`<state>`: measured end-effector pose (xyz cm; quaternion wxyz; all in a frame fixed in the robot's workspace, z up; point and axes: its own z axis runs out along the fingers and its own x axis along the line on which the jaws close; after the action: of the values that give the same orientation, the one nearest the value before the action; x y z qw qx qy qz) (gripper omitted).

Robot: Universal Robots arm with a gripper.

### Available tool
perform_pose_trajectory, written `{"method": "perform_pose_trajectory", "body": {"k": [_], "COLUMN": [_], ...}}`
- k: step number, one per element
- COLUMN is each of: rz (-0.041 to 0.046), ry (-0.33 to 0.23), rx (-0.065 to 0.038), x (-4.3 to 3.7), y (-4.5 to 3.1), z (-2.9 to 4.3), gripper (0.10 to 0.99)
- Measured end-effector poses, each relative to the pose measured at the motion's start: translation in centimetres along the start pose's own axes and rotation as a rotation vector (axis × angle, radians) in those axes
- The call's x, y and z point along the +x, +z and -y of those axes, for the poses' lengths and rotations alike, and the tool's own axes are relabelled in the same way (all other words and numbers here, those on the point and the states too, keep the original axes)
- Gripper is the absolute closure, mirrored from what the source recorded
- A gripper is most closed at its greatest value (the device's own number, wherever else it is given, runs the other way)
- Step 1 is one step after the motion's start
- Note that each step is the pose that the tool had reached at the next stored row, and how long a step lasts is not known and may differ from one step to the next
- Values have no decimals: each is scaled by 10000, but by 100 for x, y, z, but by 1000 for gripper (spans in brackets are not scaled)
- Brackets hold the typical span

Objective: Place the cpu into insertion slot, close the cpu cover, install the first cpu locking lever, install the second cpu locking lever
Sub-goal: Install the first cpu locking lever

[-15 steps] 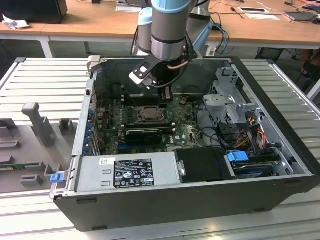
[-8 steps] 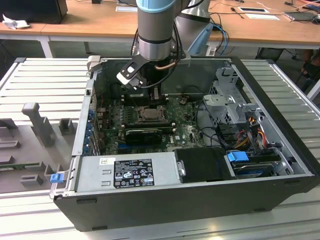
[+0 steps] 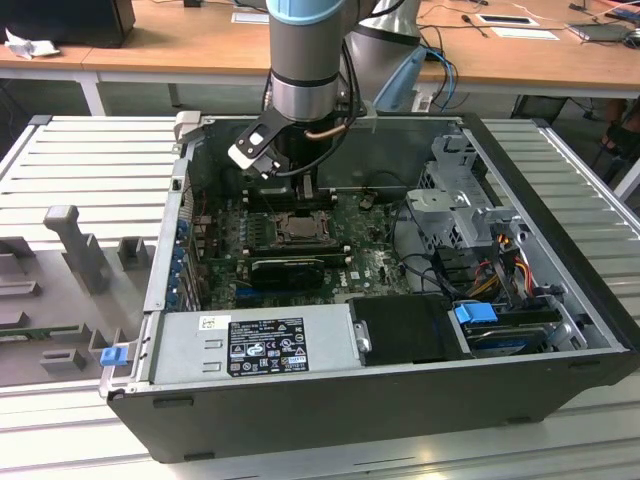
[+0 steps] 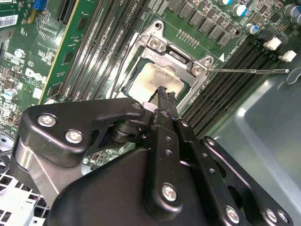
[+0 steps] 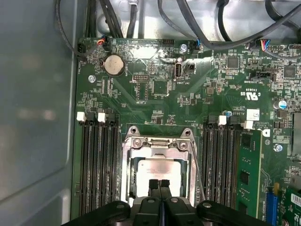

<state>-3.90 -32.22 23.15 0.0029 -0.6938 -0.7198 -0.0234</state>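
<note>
**Hovering closed fingers over a seated cpu**

In the first wrist view the gripper (image 5: 159, 184) has its 2 fingers pressed tip to tip with nothing between them, right over the cpu (image 5: 157, 168). I cannot tell whether the tips touch the metal top.

The cpu sits in the insertion slot (image 3: 276, 230), at the centre of the exterior view. The cpu cover (image 5: 157, 143) lies down around it, and the pale top shows through its window.

In the second wrist view, 1 thin locking lever (image 4: 249, 71) juts out from the cover's corner across the memory slots (image 4: 225, 87).

The gripper's black body hides the near edge of the socket in both wrist views. In the exterior view the arm (image 3: 305, 60) stands at upper centre and reaches into the computer case (image 3: 400, 410). Its fingertips are hard to make out there against the dark board.
</note>
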Motion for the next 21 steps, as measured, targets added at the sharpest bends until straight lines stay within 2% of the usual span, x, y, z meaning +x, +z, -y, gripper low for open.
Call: {"method": "perform_pose_trajectory", "body": {"k": [14, 18, 21], "rz": [1, -1, 2], "ry": [0, 0, 0], "rx": [0, -1, 1], "x": [-2, 0, 0], "y": [-15, -61, -70], "z": [7, 5, 5], "gripper": [980, 980, 980]}}
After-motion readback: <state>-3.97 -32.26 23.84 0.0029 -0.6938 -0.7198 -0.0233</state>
